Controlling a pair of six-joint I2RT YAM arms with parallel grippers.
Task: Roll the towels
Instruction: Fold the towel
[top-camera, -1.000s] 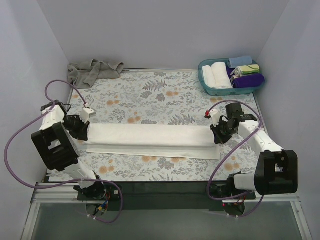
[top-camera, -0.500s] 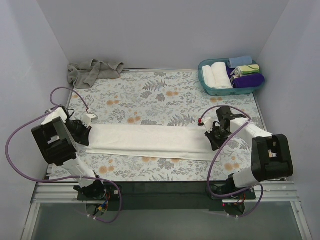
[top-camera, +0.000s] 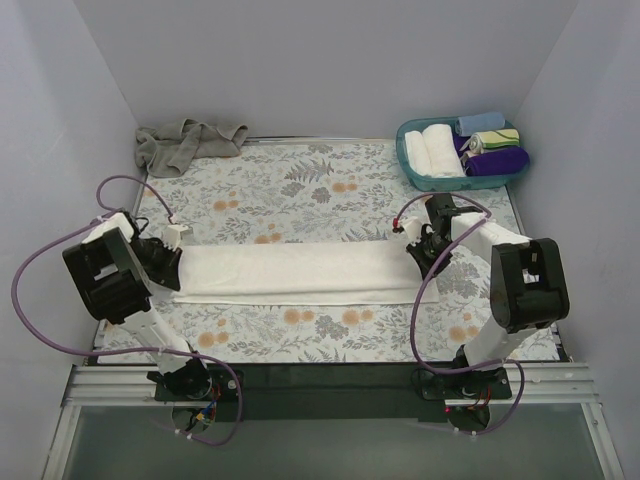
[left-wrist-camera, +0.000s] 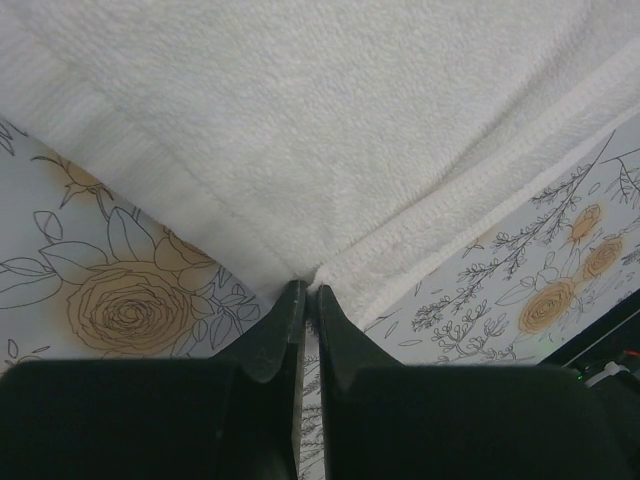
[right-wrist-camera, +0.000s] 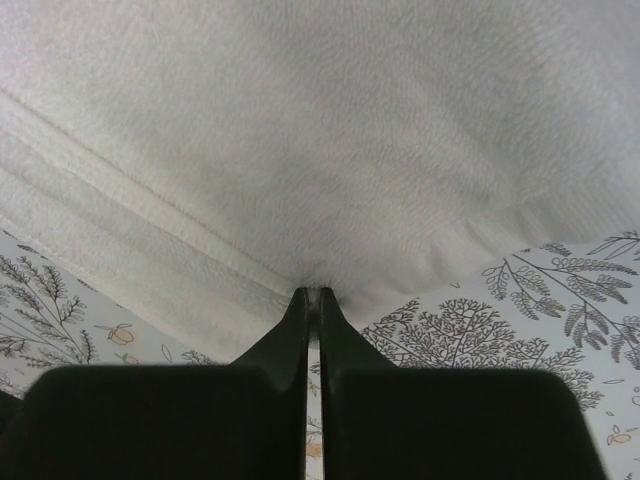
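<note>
The left gripper (left-wrist-camera: 309, 290) was clamped on the nine o'clock end of the white towel (top-camera: 300, 270), the right gripper (right-wrist-camera: 313, 292) on its three o'clock end.

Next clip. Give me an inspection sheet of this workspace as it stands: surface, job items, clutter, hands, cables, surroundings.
Surface: floral table cover, lying flat.
Job's things: white towel folded into a long strip across the middle; grey towel crumpled at the far left corner.
Clutter: teal basket at the far right, holding rolled towels.
Hands: left hand shut on the white towel's left end; right hand shut on its right end.
Cables: purple cables loop beside both arms.
Surroundings: plain pale walls; nothing else seen.
</note>
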